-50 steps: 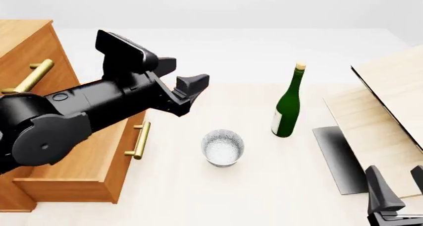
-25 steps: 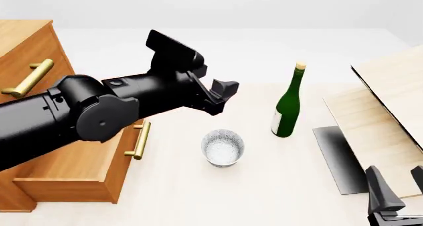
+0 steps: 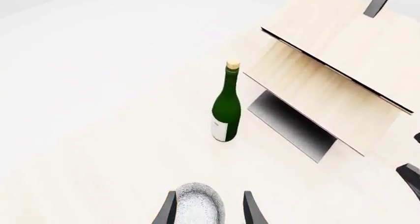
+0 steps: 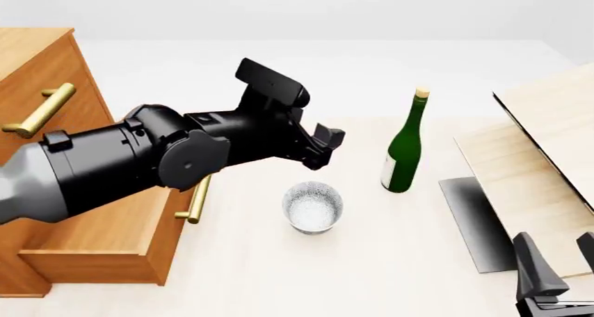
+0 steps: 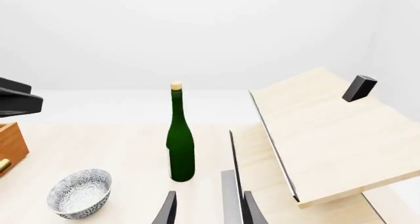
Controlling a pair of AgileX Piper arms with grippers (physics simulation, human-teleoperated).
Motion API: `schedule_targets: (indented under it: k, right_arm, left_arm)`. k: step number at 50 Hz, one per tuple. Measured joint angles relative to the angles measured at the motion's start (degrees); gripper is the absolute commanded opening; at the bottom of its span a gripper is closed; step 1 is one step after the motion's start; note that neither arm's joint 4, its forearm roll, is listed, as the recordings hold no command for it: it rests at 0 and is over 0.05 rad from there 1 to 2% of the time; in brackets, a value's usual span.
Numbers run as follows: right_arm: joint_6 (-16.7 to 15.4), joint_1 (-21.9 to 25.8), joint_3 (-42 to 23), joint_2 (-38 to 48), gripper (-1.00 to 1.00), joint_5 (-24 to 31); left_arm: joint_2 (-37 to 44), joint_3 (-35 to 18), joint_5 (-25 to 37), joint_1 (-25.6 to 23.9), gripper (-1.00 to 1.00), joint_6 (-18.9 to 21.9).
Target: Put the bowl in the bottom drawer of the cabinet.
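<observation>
Now the left gripper, fingers spread wide and empty, hovers above the bowl; descend straight, straddling one rim wall

1 bowl, 1 bottle, 1 cabinet w/ 3 brass handles, 2 pale boards.

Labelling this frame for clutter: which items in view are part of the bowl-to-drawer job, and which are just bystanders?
Part of the job:
- bowl, upright on the table
- bottom drawer, pulled open
- cabinet
- left gripper, open, above the bowl

Just lying about:
- green wine bottle, upright
- pale wood boards
- right gripper, parked near the table's edge
</observation>
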Motion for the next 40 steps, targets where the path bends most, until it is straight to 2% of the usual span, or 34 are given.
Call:
schedule_targets:
  k: [40]
  right_arm:
    - [0.0,0.0,0.0,0.0,1.00,0.0]
  left_arm:
    - [6.9,-0.5,0.8,0.2,1.00,-3.0]
